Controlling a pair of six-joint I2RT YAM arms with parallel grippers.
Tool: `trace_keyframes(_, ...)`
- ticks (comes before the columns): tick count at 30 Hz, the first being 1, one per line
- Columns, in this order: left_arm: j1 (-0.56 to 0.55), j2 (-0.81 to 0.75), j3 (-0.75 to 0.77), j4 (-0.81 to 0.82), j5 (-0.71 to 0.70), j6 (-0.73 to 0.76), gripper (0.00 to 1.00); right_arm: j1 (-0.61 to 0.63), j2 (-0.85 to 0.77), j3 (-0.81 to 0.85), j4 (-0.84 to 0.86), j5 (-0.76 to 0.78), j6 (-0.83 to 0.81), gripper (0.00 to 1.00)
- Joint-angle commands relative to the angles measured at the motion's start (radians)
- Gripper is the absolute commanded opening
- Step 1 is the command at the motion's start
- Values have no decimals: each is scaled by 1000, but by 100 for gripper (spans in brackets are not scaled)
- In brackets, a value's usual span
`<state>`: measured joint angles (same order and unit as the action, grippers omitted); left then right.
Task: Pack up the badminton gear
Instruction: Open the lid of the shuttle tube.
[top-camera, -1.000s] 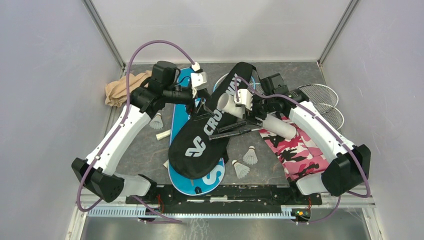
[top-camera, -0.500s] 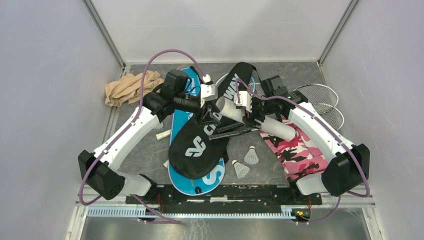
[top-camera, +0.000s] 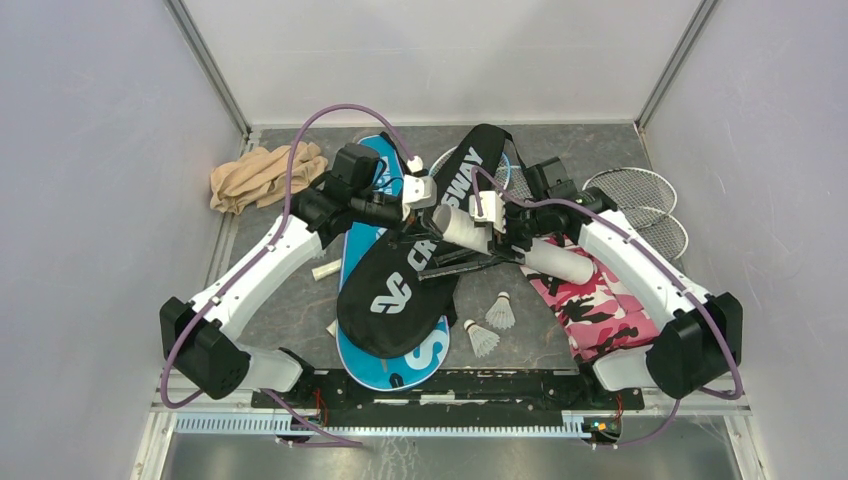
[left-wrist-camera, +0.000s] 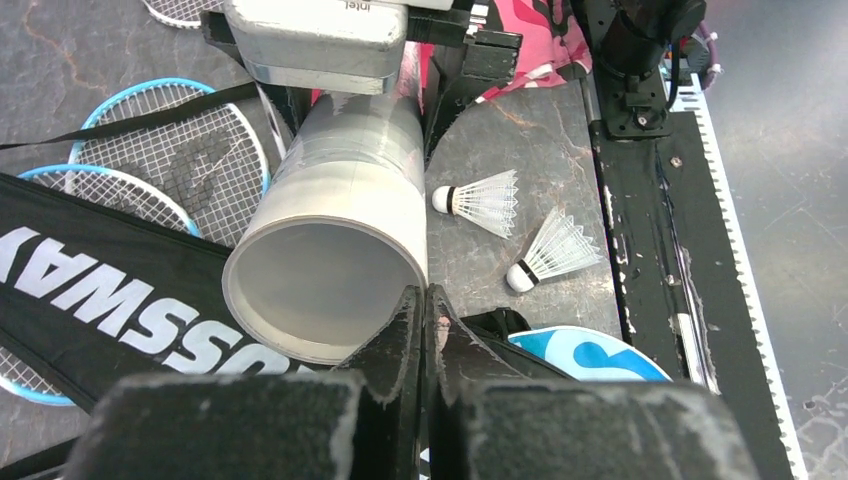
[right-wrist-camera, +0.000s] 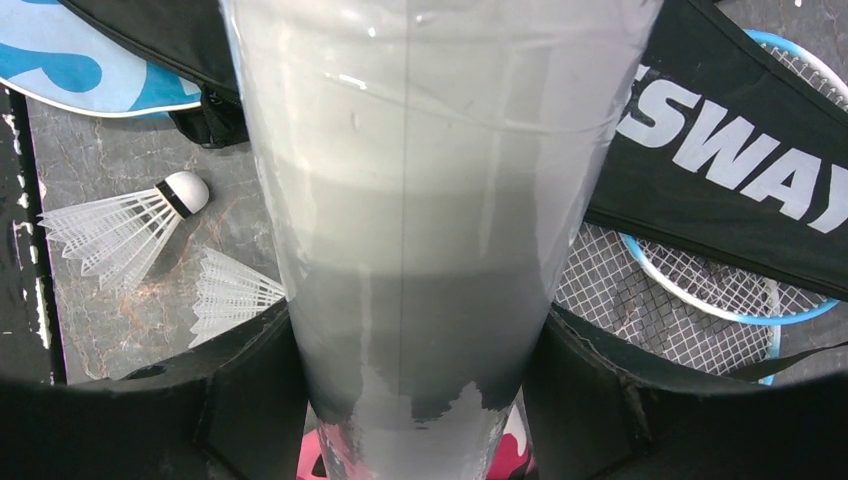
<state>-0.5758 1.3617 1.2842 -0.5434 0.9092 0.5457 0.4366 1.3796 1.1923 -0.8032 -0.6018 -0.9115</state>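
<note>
Left gripper: the left gripper (left-wrist-camera: 424, 300) is fully closed with nothing between its fingers. Its tips are at the lower rim of the tube's open mouth; I cannot tell if they touch.
Right gripper: the right gripper (right-wrist-camera: 415, 350) is spread wide and clamped round the middle of the white tube (left-wrist-camera: 330, 230), holding it raised above the black CROSSWAY cover (top-camera: 400, 280).
Just changed: the left arm swung in from the left, and its jaws went from wide apart to closed.
Nearby: two shuttlecocks (left-wrist-camera: 480, 200) lie loose on the table (top-camera: 300, 320), and the rackets (left-wrist-camera: 170, 150) are beyond.
Meaning: the tube mouth looks empty, so the shuttlecocks likely remain to be packed. The left gripper would have to reopen to fetch one.
</note>
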Motion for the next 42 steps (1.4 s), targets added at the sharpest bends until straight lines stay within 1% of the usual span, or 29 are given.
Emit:
trace_keyframes(1,-14,-16,-10,-74,79,95,2,3,-51,2,-6,-20,-41,14)
trace_keyframes(5,-7,-42,-8,-133,112,137,2,3,-77,0,-48,23,-78,13)
trace_keyframes(10,19,-58,27,-227,161,186,2,2,-123,-22,-54,90,-97,10)
trace_keyframes(15,54,-70,46,-257,185,191,2,2,-149,-33,-50,105,-98,7)
trace_keyframes(19,110,-84,56,-258,174,172,2,4,-152,-36,-35,143,-70,3)
trace_keyframes(21,127,-92,53,-266,108,176,2,3,-154,-32,-16,182,-36,2)
trace_keyframes(23,128,-97,32,-279,-18,200,2,3,-155,-23,3,213,-3,3)
trace_keyframes(24,127,-99,11,-282,-113,214,2,2,-155,-18,10,224,12,3)
trace_keyframes(27,128,-95,-65,-283,-307,252,2,3,-159,0,22,217,39,3)
trace_keyframes(31,126,-46,-144,-278,-486,260,2,2,-163,15,24,185,54,4)
trace_keyframes(35,115,7,-219,-216,-586,227,2,2,-165,17,33,171,61,4)
trace_keyframes(39,94,33,-285,-148,-597,193,3,2,-159,8,38,178,63,4)
trace_keyframes(42,79,56,-317,-109,-623,174,7,1,-156,-11,55,187,70,4)
